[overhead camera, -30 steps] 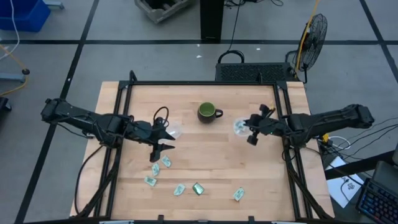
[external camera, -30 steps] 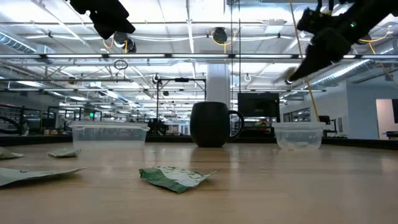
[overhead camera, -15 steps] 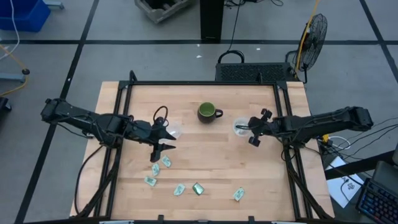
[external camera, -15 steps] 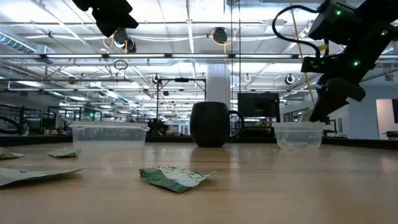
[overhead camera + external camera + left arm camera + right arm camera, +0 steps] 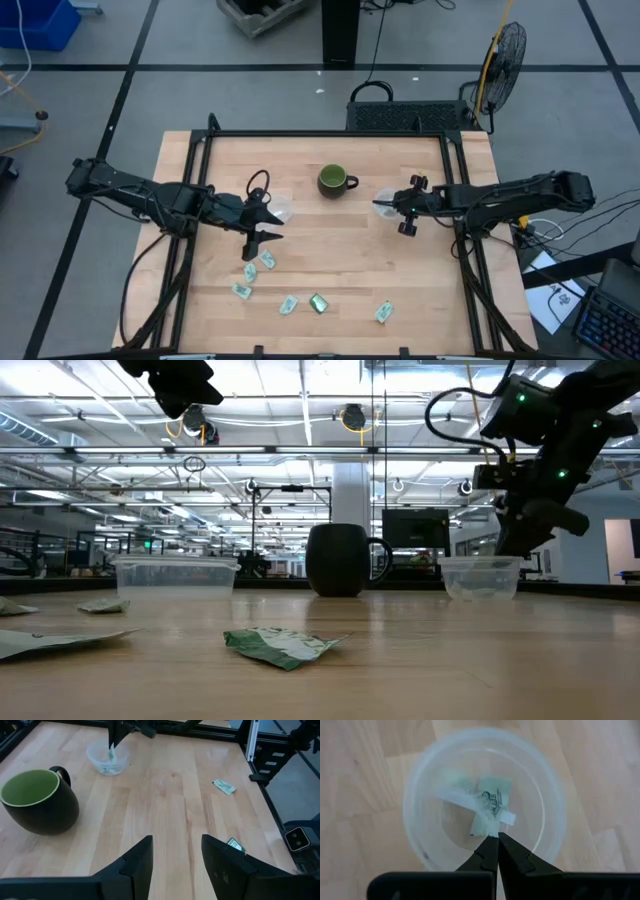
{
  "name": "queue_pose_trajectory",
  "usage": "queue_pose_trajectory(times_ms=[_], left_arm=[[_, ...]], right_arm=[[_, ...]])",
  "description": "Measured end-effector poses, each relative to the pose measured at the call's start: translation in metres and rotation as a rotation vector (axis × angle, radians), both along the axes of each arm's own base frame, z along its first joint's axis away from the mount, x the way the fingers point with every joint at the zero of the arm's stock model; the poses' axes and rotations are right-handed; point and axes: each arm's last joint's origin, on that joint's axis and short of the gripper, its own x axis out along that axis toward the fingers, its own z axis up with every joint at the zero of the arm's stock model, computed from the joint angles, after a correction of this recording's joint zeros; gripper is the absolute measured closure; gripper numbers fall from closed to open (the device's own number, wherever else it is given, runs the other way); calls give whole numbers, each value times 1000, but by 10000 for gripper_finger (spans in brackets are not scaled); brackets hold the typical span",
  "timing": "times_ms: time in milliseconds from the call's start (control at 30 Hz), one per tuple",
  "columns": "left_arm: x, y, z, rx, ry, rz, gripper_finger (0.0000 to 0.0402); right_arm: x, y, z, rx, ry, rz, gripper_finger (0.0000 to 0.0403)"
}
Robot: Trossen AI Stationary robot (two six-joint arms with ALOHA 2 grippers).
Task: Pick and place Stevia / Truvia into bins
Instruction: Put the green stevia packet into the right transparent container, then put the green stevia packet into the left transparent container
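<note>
The right bin (image 5: 385, 204), a clear cup, stands right of the dark green mug (image 5: 333, 180). My right gripper (image 5: 497, 836) is directly above it, pointing down, shut on a pale green Stevia packet (image 5: 490, 802). The left bin (image 5: 280, 211) stands left of the mug. My left gripper (image 5: 268, 226) hovers open beside the left bin, above the table. Several more packets lie flat near the table's near edge, among them a pale one (image 5: 267, 259), a darker green one (image 5: 319, 303) and one farther right (image 5: 383, 312). My right gripper pinches the packet by one edge (image 5: 492, 831) between its two fingertips, coming from above and pointing down. The packet hangs below the fingers inside the right bin's rim (image 5: 111, 754). Whether its lower end touches the bin's floor I cannot tell.
The mug (image 5: 37, 802) stands between the two bins. A black metal frame (image 5: 325, 134) runs around the table's edges. Bare wood lies between the bins and the row of packets. The low view shows the left bin (image 5: 175, 575) and right bin (image 5: 480, 577) on either side of the mug.
My right gripper has moved almost straight down over the right bin, carrying the packet into the bin's mouth. The left arm has kept still.
</note>
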Motion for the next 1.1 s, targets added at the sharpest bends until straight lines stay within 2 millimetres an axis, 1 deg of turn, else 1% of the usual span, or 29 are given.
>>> queue_pose_trajectory(times_ms=[133,333,433,633,700,833,933,1033,1100], left_arm=[[0,0,0,3,0,-2,227],[0,0,0,6,0,-3,227],[0,0,0,5,1,-3,227],[0,0,0,5,1,-3,227],[0,0,-1,7,8,-3,227],[-3,1,-4,17,54,-3,227],[-7,1,-10,20,125,5,227],[-8,0,-19,6,215,24,227],[-6,-4,-27,0,272,29,227]], right_arm=[[2,-1,-4,-43,39,23,403],[4,-3,-3,-98,25,7,395],[5,-3,-3,-107,26,28,374],[7,-3,-2,-109,4,29,318],[8,-2,2,-109,-10,33,305],[11,1,20,-118,-13,65,291],[12,4,41,-110,-28,69,289],[15,10,64,-84,-113,83,289],[18,15,78,-34,-207,123,289]])
